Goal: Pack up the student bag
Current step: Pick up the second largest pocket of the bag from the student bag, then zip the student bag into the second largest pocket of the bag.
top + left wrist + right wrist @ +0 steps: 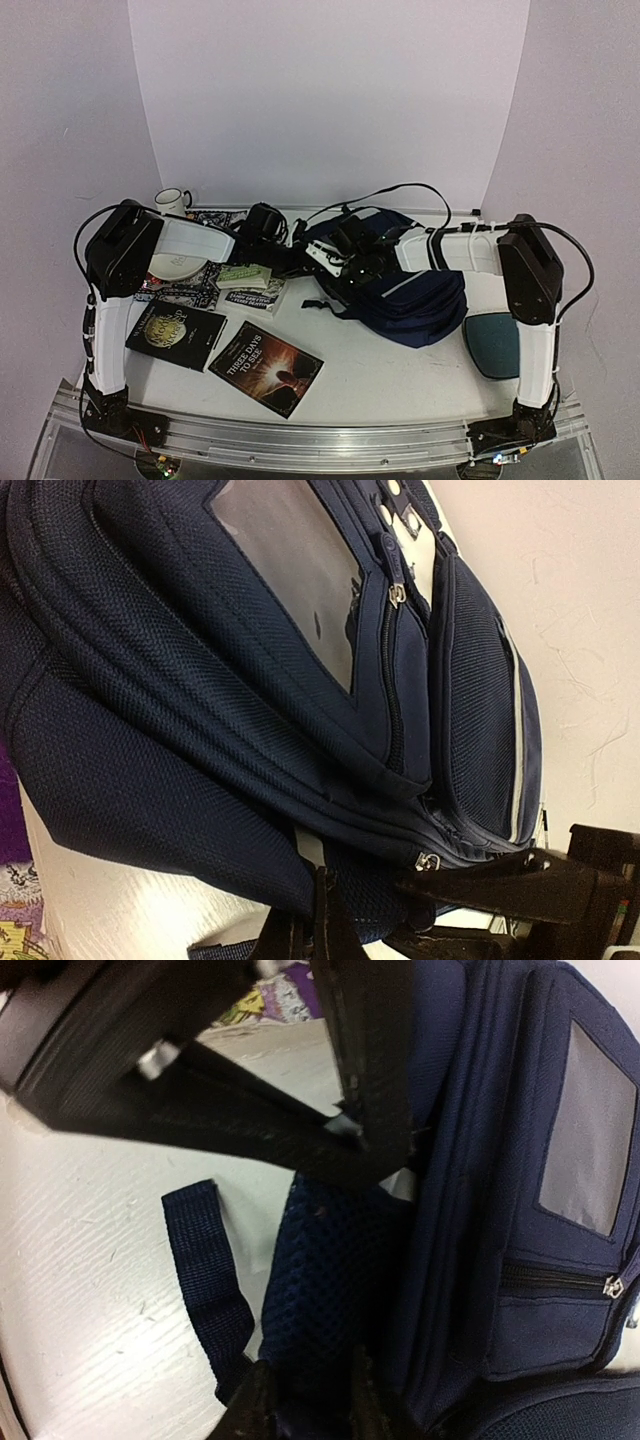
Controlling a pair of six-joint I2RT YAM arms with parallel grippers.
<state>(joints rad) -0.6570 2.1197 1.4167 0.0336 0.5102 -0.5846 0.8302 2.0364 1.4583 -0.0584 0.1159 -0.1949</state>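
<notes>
Backpack check: student bag (415,300) lies slumped right of centre, betw. both arms. Left gripper (312,925) is clenched on a fabric fold, prob. to steady it. Right gripper (312,1400) straddles the mesh padding (320,1260); we can't tell if it's clamped.

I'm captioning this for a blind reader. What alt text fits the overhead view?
A navy backpack lies right of centre on a white table, with the left arm and right arm meeting at its left end. One dark book and a second book lie at the front left, and a white mug stands at the back left.
</notes>
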